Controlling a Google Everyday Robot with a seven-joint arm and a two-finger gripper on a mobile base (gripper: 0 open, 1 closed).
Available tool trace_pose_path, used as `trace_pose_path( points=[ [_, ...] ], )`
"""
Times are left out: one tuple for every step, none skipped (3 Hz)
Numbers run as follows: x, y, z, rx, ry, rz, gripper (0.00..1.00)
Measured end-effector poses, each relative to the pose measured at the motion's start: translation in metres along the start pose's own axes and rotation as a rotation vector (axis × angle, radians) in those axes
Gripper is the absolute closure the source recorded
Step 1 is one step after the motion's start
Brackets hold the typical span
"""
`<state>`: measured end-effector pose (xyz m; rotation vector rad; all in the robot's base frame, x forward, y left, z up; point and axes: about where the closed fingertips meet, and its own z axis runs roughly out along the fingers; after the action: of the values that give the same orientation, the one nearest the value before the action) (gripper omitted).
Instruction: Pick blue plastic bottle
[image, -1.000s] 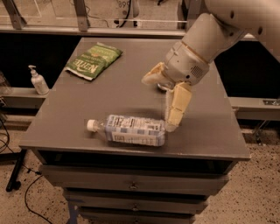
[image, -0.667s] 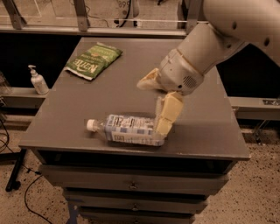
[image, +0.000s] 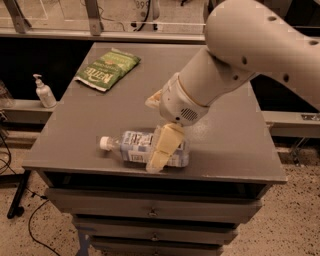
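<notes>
The blue plastic bottle (image: 131, 147) lies on its side near the front edge of the grey table (image: 225, 140), with its white cap (image: 104, 143) pointing left. It is clear, with a pale blue-and-white label. My gripper (image: 152, 135) is open and sits low over the right half of the bottle. The near finger (image: 163, 148) hangs in front of the bottle and hides part of its label. The far finger (image: 154, 99) is behind the bottle. The jaws stand on either side of the bottle and are not closed on it.
A green snack bag (image: 107, 69) lies at the table's back left. A small white pump dispenser (image: 44, 92) stands on a ledge left of the table. Drawers (image: 150, 212) are below the front edge. My arm (image: 240, 60) spans the right side.
My gripper has moved left and down, from beside the bottle's right end to over its body, with one finger now in front of the label. The bottle has not moved.
</notes>
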<state>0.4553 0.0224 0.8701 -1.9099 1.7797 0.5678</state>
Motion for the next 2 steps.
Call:
trace_pose_path(
  points=[
    [0.000, -0.003, 0.012, 0.023, 0.046, 0.009, 0.12],
    [0.000, -0.001, 0.024, 0.019, 0.076, 0.025, 0.36]
  ],
)
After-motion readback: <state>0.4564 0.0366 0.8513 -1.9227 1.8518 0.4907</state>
